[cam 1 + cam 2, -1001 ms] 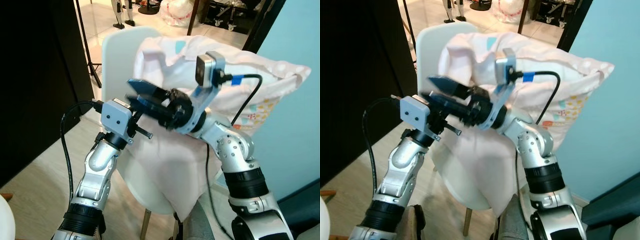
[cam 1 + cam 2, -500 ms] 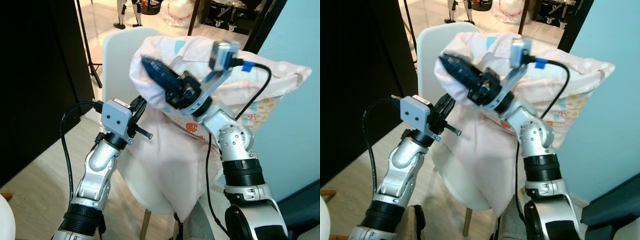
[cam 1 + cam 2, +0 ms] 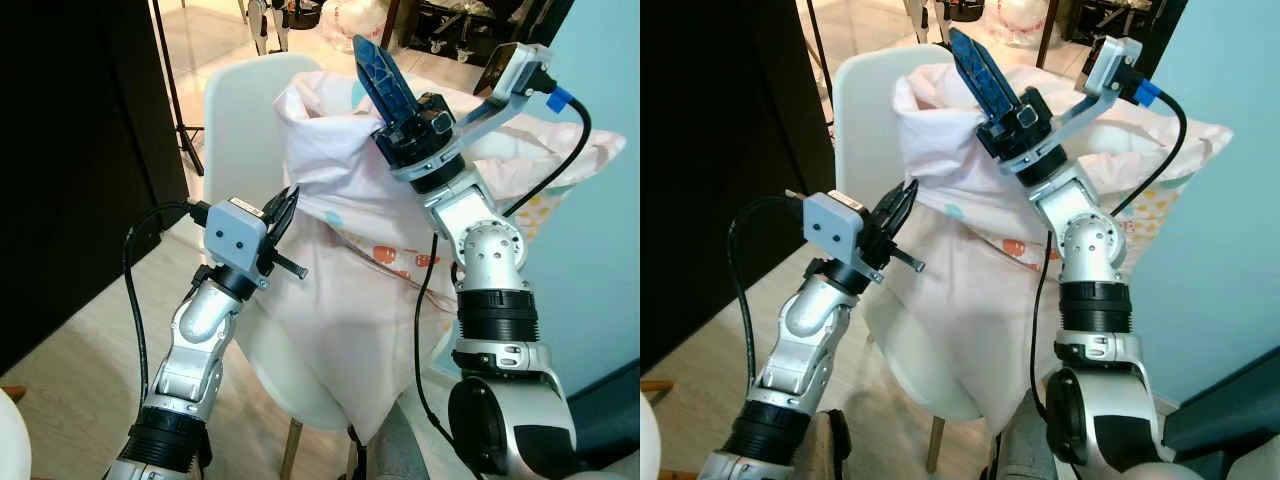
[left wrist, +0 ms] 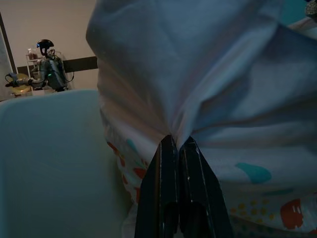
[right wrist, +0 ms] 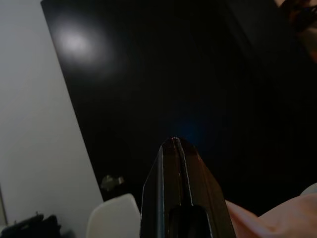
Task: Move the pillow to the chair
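Left wrist view: left gripper (image 4: 177, 141) jaws are pinched tight on a gathered fold of the pillow (image 3: 400, 220), fabric bunching out from the tips. From the head cameras that gripper (image 3: 283, 210) sits at the pillow's left edge, low on the side, arm bent up from below. Right gripper (image 3: 372, 62) is raised above the pillow's top edge, pointing up and away, jaws pressed together with nothing between them; right wrist view confirms the two fingers (image 5: 179, 163) flush against each other against a dark panel. Pillow is white with small coloured prints, draped over the white chair (image 3: 235, 110): upper part rests against the top of the backrest, slack case hangs down over the seat front. Its right end pokes out toward the teal wall (image 3: 590, 200). Chair backrest shows bare to the left of the pillow. Black partition (image 3: 80, 150) stands on the left, tiled floor (image 3: 200, 40) and a stand leg behind the chair.
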Motion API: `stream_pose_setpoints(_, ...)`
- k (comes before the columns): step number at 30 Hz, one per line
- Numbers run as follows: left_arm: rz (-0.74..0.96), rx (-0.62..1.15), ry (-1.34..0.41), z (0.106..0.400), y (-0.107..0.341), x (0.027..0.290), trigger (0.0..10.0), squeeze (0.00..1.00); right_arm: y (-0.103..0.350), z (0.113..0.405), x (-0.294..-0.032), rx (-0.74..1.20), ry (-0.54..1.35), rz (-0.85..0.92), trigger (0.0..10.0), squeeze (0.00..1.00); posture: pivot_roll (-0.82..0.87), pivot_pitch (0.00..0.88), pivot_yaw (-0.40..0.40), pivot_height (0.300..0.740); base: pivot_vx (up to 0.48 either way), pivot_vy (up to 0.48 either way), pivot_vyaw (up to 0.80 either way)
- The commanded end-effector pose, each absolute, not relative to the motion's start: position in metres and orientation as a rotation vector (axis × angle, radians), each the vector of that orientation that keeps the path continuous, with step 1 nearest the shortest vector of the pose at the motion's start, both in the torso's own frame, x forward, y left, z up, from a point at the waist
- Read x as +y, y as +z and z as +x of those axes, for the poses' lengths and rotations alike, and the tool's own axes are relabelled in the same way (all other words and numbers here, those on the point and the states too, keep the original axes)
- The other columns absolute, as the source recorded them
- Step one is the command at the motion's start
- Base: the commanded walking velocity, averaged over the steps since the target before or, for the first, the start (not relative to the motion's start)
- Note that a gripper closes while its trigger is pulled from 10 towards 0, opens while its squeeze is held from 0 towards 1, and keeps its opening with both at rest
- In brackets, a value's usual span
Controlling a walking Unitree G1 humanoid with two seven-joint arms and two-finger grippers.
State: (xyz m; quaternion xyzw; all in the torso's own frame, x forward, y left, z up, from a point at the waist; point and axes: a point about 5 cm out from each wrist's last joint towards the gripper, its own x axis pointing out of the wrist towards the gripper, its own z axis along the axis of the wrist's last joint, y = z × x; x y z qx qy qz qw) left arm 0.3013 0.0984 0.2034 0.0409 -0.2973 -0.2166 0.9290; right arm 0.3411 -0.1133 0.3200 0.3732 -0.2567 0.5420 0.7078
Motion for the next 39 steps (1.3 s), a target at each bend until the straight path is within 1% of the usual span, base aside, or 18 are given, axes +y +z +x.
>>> stream_pose_setpoints(1, 0.087, -0.589, -0.438, 0.3, 0.199, 0.099, 0.0, 0.0, 0.324, 0.342, -0.116, -0.584, 1.203, 0.835, 0.0, 0.0, -0.01, 0.13, -0.123, 0.553, 0.0, 0.0, 0.0)
stream_pose_setpoints(3, 0.087, -0.589, -0.438, 0.3, 0.199, 0.099, 0.0, 0.0, 0.325, 0.342, -0.118, -0.587, 1.201, 0.828, 0.0, 0.0, -0.01, 0.129, -0.124, 0.553, 0.0, 0.0, 0.0)
stream_pose_setpoints(5, 0.091, -0.588, -0.434, 0.301, 0.198, 0.101, 0.0, 0.0, 0.331, 0.348, -0.132, -0.612, 1.15, 0.869, 0.0, 0.0, -0.01, 0.128, -0.123, 0.553, 0.0, 0.0, 0.0)
stream_pose_setpoints(7, 0.093, -0.586, -0.432, 0.301, 0.198, 0.102, 0.0, 0.0, 0.332, 0.349, -0.134, -0.616, 1.141, 0.876, 0.0, 0.0, -0.01, 0.128, -0.125, 0.553, 0.0, 0.0, 0.0)
stream_pose_setpoints(14, 0.096, -0.584, -0.425, 0.3, 0.197, 0.103, 0.0, 0.0, 0.322, 0.346, -0.123, -0.573, 1.167, 0.787, 0.0, 0.0, -0.01, 0.134, -0.125, 0.553, 0.0, 0.0, 0.0)
stream_pose_setpoints(19, 0.096, -0.584, -0.421, 0.3, 0.197, 0.104, 0.0, 0.0, 0.323, 0.349, -0.132, -0.577, 1.158, 0.777, 0.0, 0.0, -0.01, 0.135, -0.129, 0.553, 0.0, 0.0, 0.0)
stream_pose_setpoints(21, 0.096, -0.582, -0.419, 0.3, 0.196, 0.104, 0.0, 0.0, 0.323, 0.345, -0.134, -0.573, 1.209, 0.751, 0.0, 0.0, -0.01, 0.135, -0.132, 0.553, 0.0, 0.0, 0.0)
stream_pose_setpoints(22, 0.096, -0.581, -0.417, 0.3, 0.196, 0.104, 0.0, 0.0, 0.321, 0.339, -0.133, -0.572, 1.261, 0.725, 2.0, 0.0, -0.01, 0.135, -0.132, 0.553, 0.0, 0.0, 0.0)
stream_pose_setpoints(23, 0.096, -0.581, -0.417, 0.3, 0.196, 0.104, 0.0, 0.0, 0.32, 0.336, -0.133, -0.571, 1.296, 0.71, 5.9, 0.0, -0.01, 0.135, -0.131, 0.553, 0.0, 0.0, 0.0)
stream_pose_setpoints(24, 0.096, -0.581, -0.417, 0.3, 0.196, 0.104, 0.0, 0.0, 0.32, 0.336, -0.133, -0.571, 1.296, 0.71, 5.9, 0.0, -0.01, 0.135, -0.131, 0.553, 0.0, 0.0, 0.0)
stream_pose_setpoints(25, 0.096, -0.581, -0.415, 0.3, 0.196, 0.105, 0.0, 0.0, 0.318, 0.327, -0.132, -0.587, 1.364, 0.681, 10.0, 0.0, -0.01, 0.135, -0.131, 0.553, 0.0, 0.0, 0.0)
stream_pose_setpoints(26, 0.096, -0.581, -0.413, 0.3, 0.196, 0.105, 0.0, 0.0, 0.316, 0.316, -0.132, -0.594, 1.45, 0.686, 10.0, 0.0, -0.01, 0.135, -0.13, 0.553, 0.0, 0.0, 0.0)
stream_pose_setpoints(27, 0.096, -0.581, -0.413, 0.3, 0.196, 0.105, 0.0, 0.0, 0.316, 0.316, -0.132, -0.594, 1.45, 0.686, 10.0, 0.0, -0.01, 0.135, -0.13, 0.553, 0.0, 0.0, 0.0)
stream_pose_setpoints(29, 0.097, -0.582, -0.408, 0.301, 0.197, 0.106, 0.0, 0.0, 0.306, 0.298, -0.128, -0.567, 1.607, 0.667, 10.0, 0.0, -0.01, 0.134, -0.13, 0.553, 0.0, 0.0, 0.0)
stream_pose_setpoints(31, 0.098, -0.582, -0.406, 0.301, 0.197, 0.107, 0.0, 0.0, 0.299, 0.294, -0.125, -0.527, 1.645, 0.647, 10.0, 0.0, -0.01, 0.134, -0.127, 0.553, 0.0, 0.0, 0.0)
stream_pose_setpoints(32, 0.101, -0.584, -0.403, 0.302, 0.198, 0.107, 0.0, 0.0, 0.285, 0.293, -0.118, -0.446, 1.656, 0.583, 10.0, 0.0, -0.01, 0.134, -0.128, 0.553, 0.0, 0.0, 0.0)
stream_pose_setpoints(35, 0.105, -0.588, -0.39, 0.303, 0.199, 0.109, 0.0, 0.0, 0.276, 0.294, -0.115, -0.396, 1.646, 0.551, 10.0, 0.0, -0.01, 0.134, -0.126, 0.553, 0.0, 0.0, 0.0)
stream_pose_setpoints(39, 0.106, -0.607, -0.318, 0.305, 0.206, 0.119, 0.0, 0.0, 0.256, 0.304, -0.112, -0.272, 1.559, 0.416, 10.0, 0.0, -0.01, 0.135, -0.122, 0.553, 0.0, 0.0, 0.0)
